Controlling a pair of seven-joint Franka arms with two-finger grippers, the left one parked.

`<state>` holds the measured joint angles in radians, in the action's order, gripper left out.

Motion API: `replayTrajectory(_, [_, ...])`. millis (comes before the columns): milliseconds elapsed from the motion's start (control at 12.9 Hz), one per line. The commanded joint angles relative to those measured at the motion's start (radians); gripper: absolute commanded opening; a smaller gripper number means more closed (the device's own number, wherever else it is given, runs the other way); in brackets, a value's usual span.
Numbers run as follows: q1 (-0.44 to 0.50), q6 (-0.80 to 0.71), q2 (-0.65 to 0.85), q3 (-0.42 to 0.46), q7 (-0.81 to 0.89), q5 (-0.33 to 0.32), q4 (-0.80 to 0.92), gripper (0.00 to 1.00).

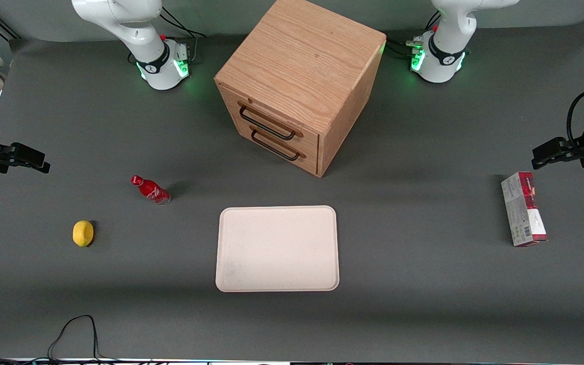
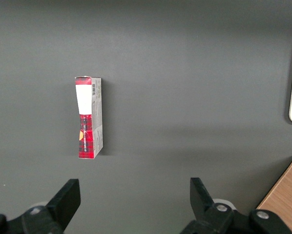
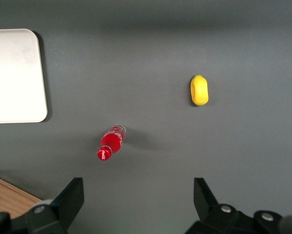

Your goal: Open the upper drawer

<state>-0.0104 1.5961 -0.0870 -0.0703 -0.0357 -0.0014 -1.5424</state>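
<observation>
The upper drawer [image 1: 270, 120], an oak front with a dark metal bar handle, sits flush and closed in a wooden box cabinet [image 1: 299, 81] that stands on the grey table [image 1: 424, 284], farther from the front camera than the tray; a matching lower drawer [image 1: 278, 144] with its own dark handle lies directly beneath it, also closed. The cabinet's grain runs in clear pale-brown streaks across its flat top and side. The right arm's gripper [image 1: 36, 161] hangs at the working arm's end of the table, well apart from the cabinet, its two black fingers [image 3: 68, 202] spread wide with nothing between them and nothing touching them. Below it stand a small red bottle [image 3: 111, 142] with a red cap, glossy and upright, and, nearer the front camera, a smooth yellow lemon [image 3: 199, 90], the two apart from each other. A cream rectangular tray [image 1: 277, 248] with rounded corners and a low raised rim lies flat in front of the cabinet. Toward the parked arm's end lies a red-and-white cardboard carton [image 1: 522, 209].
</observation>
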Motion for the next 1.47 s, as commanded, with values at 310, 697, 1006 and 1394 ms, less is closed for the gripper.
replayTrajectory(310, [0.113,0.011,-0.089,0.023,0.013,-0.026,0.096,1.0])
replayTrajectory(697, [0.332,0.084,-0.154,0.026,-0.132,0.029,0.102,1.0])
replayTrajectory(1006, [0.504,0.11,-0.142,0.024,-0.162,0.035,0.061,1.0])
replayTrajectory(1394, [0.687,0.176,-0.08,0.023,-0.211,0.029,-0.045,1.0])
